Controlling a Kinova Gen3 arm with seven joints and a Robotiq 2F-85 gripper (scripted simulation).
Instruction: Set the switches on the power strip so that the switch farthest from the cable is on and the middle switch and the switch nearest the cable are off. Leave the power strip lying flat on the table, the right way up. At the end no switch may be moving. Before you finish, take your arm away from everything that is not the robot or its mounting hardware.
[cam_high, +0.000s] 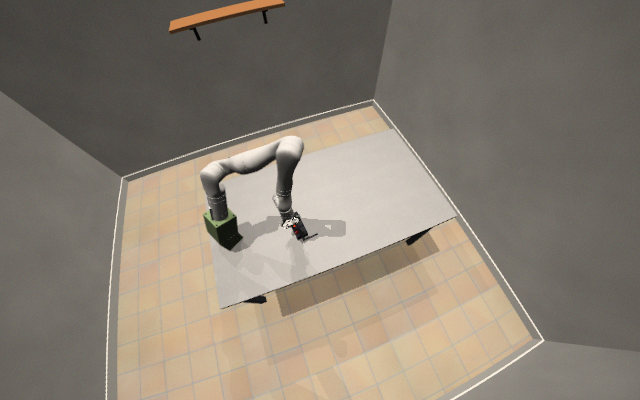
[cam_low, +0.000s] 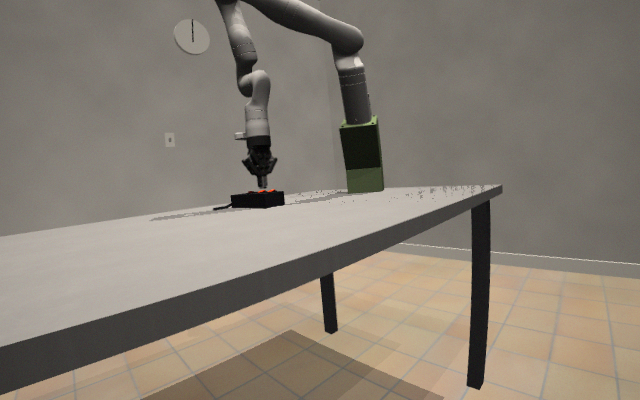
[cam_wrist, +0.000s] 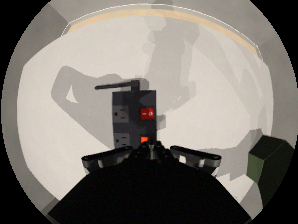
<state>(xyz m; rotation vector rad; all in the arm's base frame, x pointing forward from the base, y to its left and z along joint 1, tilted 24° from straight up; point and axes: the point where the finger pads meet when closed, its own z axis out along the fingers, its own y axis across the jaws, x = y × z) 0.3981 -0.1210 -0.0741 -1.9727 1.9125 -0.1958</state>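
A black power strip (cam_high: 299, 230) (cam_low: 257, 199) (cam_wrist: 133, 116) lies flat on the grey table (cam_high: 370, 185) (cam_low: 150, 255), with red switches on top and a short black cable (cam_high: 311, 236) (cam_low: 222, 206) (cam_wrist: 115, 86) at one end. In the wrist view I see a red switch (cam_wrist: 147, 113) nearest the cable and another (cam_wrist: 144, 139) right at my fingertips. My gripper (cam_high: 290, 222) (cam_low: 261, 183) (cam_wrist: 151, 143) is shut on nothing and points straight down. Its tips sit just over the middle switch of the strip.
The arm's green base block (cam_high: 221, 229) (cam_low: 361, 157) stands on the table near the strip. The table's front edge (cam_high: 320, 272) is a short way beyond the strip's cable end.
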